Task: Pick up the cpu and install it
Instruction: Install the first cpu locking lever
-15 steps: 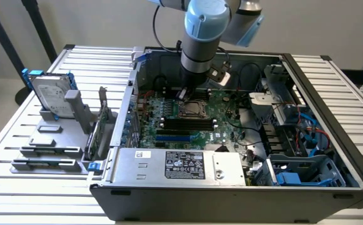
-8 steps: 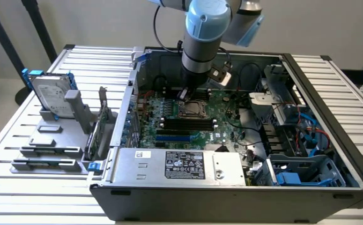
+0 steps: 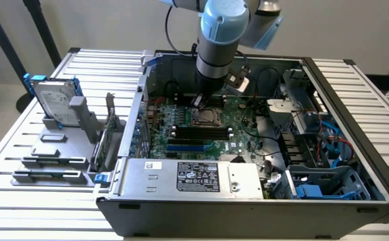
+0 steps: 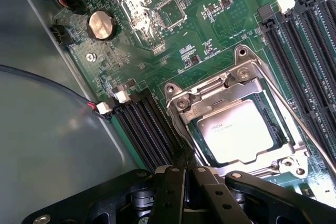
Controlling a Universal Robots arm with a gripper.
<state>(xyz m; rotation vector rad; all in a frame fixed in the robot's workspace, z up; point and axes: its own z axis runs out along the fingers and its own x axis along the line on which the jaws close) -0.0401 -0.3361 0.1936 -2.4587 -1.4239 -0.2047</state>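
Hovering with end effector (image 4: pixel 185 174) pinched shut, holding nothing — cpu (image 4: pixel 240 137) lying seated in socket (image 4: pixel 181 102) just beside the fingertips.

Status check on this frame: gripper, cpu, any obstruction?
Gripper shut, empty, low over the motherboard beside the socket. Cpu seated in the socket, metal frame around it. Nothing lying on the chip.
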